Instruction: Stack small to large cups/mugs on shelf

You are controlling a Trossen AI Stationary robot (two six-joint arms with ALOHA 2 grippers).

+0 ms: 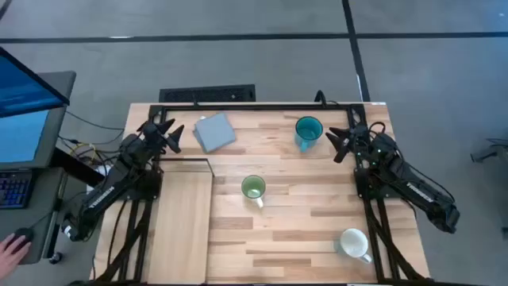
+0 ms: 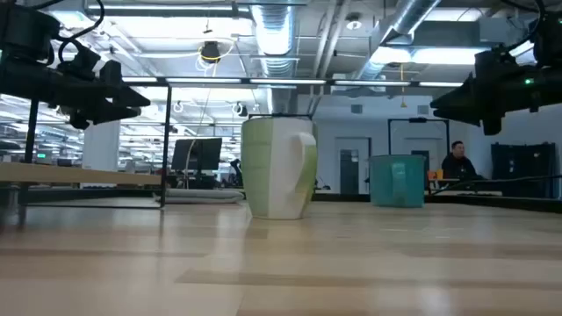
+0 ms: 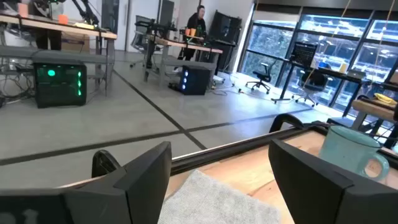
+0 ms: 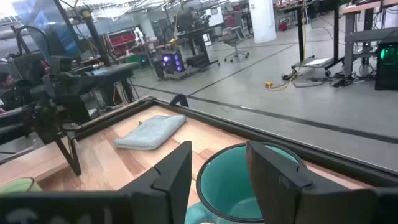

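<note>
Three mugs stand upright on their bases on the plank table: a teal one (image 1: 308,131) at the far right, a light green one (image 1: 253,188) in the middle and a white one (image 1: 355,244) near the front right. The pale shelf panel (image 1: 184,230) lies at the left; in the low view the shelf (image 2: 79,175) stands raised on thin dark legs. My right gripper (image 1: 337,143) hovers open just right of the teal mug and above it; the teal mug's rim (image 4: 239,183) shows between the fingers. My left gripper (image 1: 171,137) hangs open, high above the table just beyond the shelf's far end.
A flat grey-blue pad (image 1: 214,131) lies at the far edge, between my left gripper and the teal mug. A dark frame (image 1: 262,105) runs along the table's far edge. Left of the table stand a monitor and keyboard, with a person's hand (image 1: 11,246) near them.
</note>
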